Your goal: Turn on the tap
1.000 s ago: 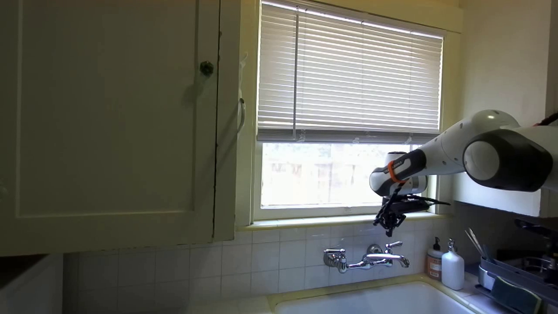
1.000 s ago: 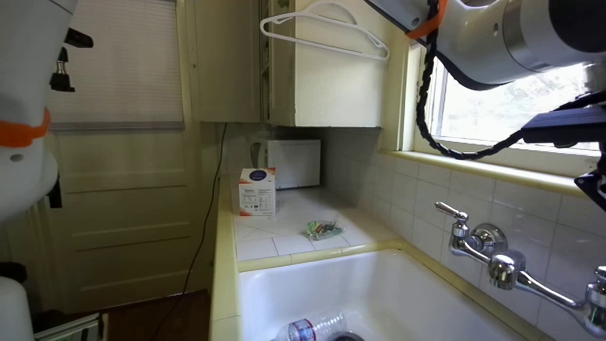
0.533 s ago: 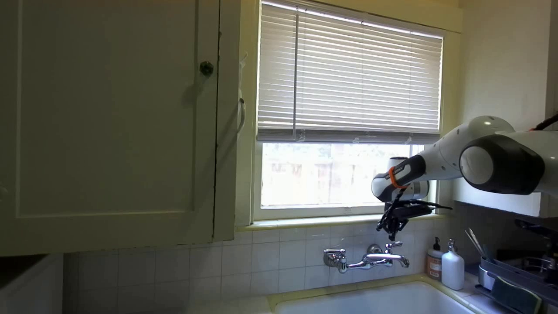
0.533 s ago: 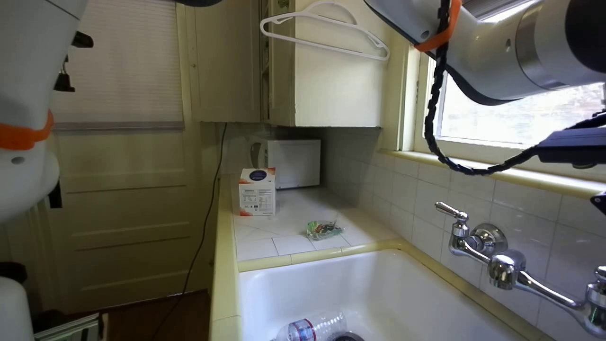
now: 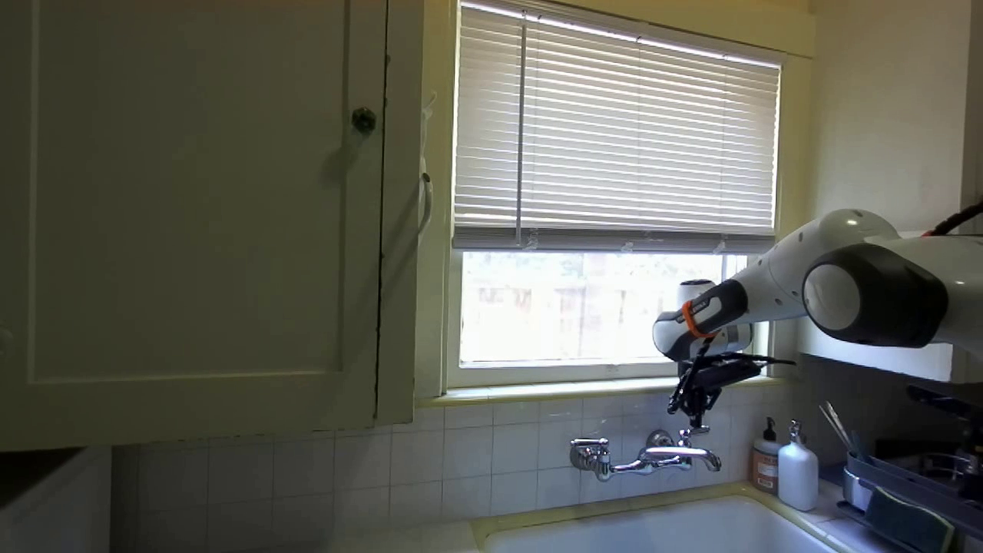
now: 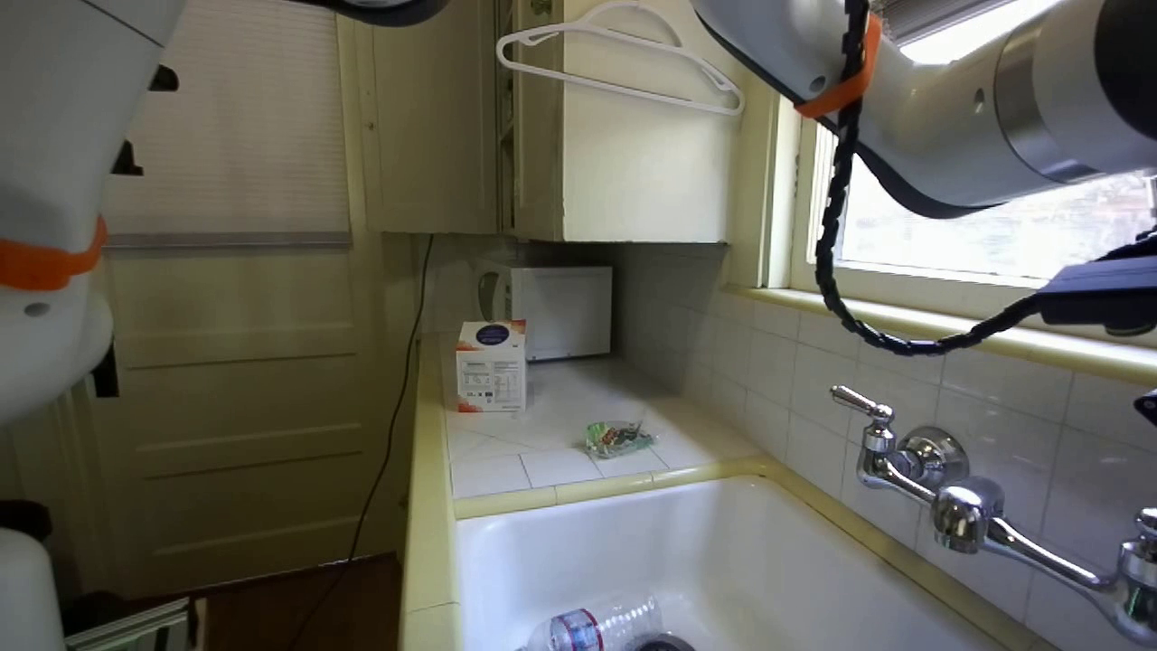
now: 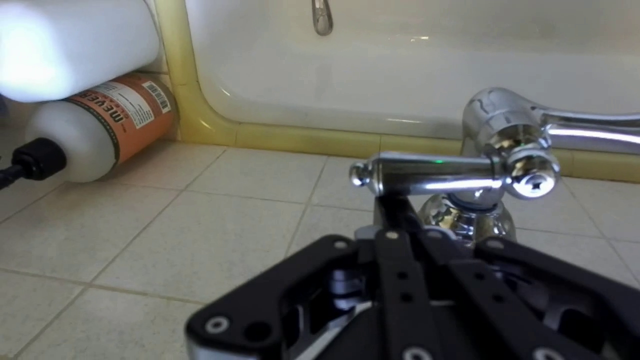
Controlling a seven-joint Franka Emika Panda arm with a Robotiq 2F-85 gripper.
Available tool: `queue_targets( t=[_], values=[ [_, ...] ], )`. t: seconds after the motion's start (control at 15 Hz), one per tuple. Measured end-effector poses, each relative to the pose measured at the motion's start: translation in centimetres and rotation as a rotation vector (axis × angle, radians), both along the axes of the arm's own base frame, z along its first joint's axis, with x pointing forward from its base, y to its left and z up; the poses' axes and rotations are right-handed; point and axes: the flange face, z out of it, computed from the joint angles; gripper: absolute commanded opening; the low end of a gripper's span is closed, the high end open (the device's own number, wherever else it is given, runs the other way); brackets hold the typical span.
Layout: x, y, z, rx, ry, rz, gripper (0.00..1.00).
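The tap is a shiny chrome wall faucet with a lever handle at each end and a curved spout. It shows in both exterior views (image 5: 668, 452) (image 6: 960, 517) and in the wrist view (image 7: 500, 125). My gripper (image 7: 397, 205) is shut and holds nothing. In the wrist view its tips meet the lower edge of the near lever handle (image 7: 435, 172), close to the handle's free end. The very tips are hidden or end there; I cannot tell if they touch. In an exterior view the gripper (image 5: 697, 422) points down just above that lever (image 5: 694, 432).
An orange-labelled soap bottle (image 7: 135, 110) and a white bottle (image 5: 798, 475) stand on the counter beside the sink (image 6: 723, 533). A windowsill (image 5: 568, 392) runs behind the gripper. A dish rack (image 5: 914, 488) is at the right. A plastic bottle (image 6: 578, 628) lies in the sink.
My gripper has moved down and slightly to the right in an exterior view, coming close to the tap's lever. The tap and its handles look unchanged.
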Motion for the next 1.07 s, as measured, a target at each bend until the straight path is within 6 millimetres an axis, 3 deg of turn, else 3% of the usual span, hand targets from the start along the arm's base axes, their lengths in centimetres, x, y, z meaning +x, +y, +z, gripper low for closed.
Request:
queue_targets(
  t=[0.53, 1.07],
  values=[
    [-0.2, -0.1, 0.1, 0.021, 0.083, 0.074, 0.00],
    [-2.0, 0.8, -0.1, 0.118, 0.212, 0.165, 0.00]
  ],
)
